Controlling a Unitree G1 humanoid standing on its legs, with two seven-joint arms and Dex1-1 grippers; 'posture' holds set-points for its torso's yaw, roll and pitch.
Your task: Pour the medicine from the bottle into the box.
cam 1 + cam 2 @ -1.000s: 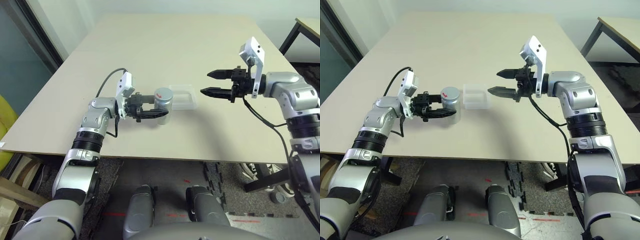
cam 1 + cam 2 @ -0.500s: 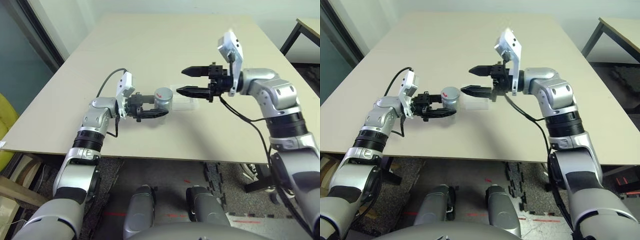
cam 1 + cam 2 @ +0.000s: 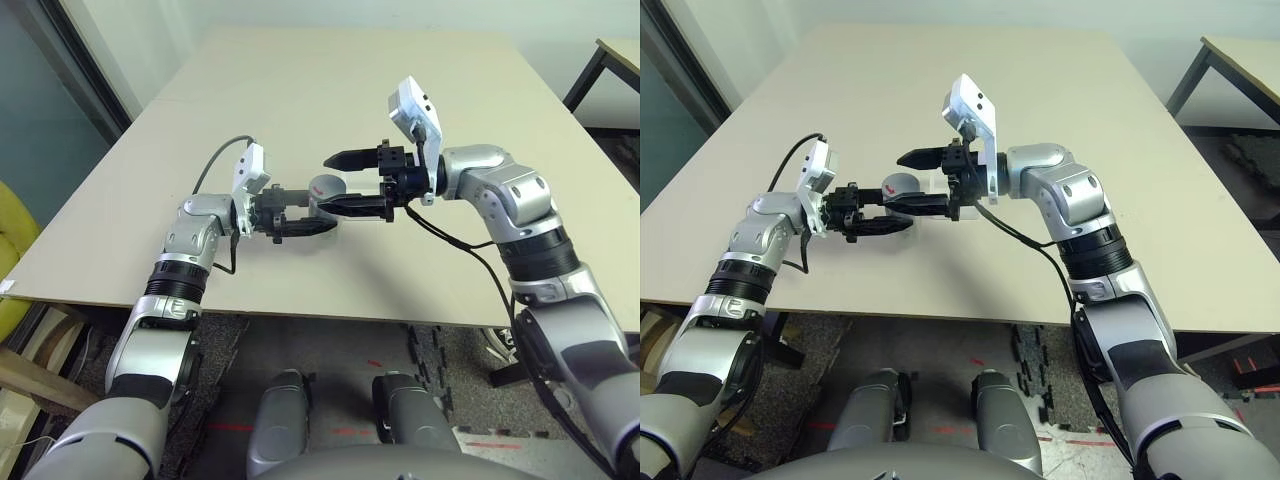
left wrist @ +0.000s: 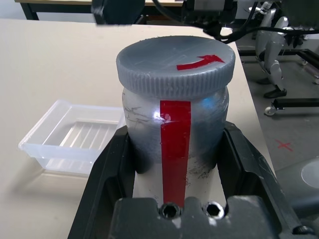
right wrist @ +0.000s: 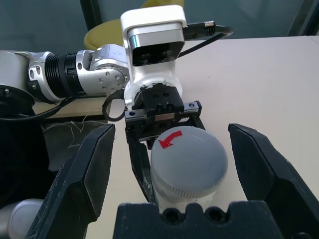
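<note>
- Holding the bottle upright just above the table, the left gripper is clamped on its body; cap on.
- Right gripper spread wide around the cap.
- Box lies just right of the bottle.
- Risk: an off-centre closing may slip on the cap and tilt the bottle.

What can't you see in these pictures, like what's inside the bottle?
- Inside the bottle: hidden in the left wrist view by its grey cap and frosted wall.
- The box: in the head views the right tool and its arm cover nearly all of it.
- The bottle's base: in the left wrist view the left tool hides it.
- Whether the right tool touches the cap: its fingers stand wide on either side in the right wrist view.
</note>
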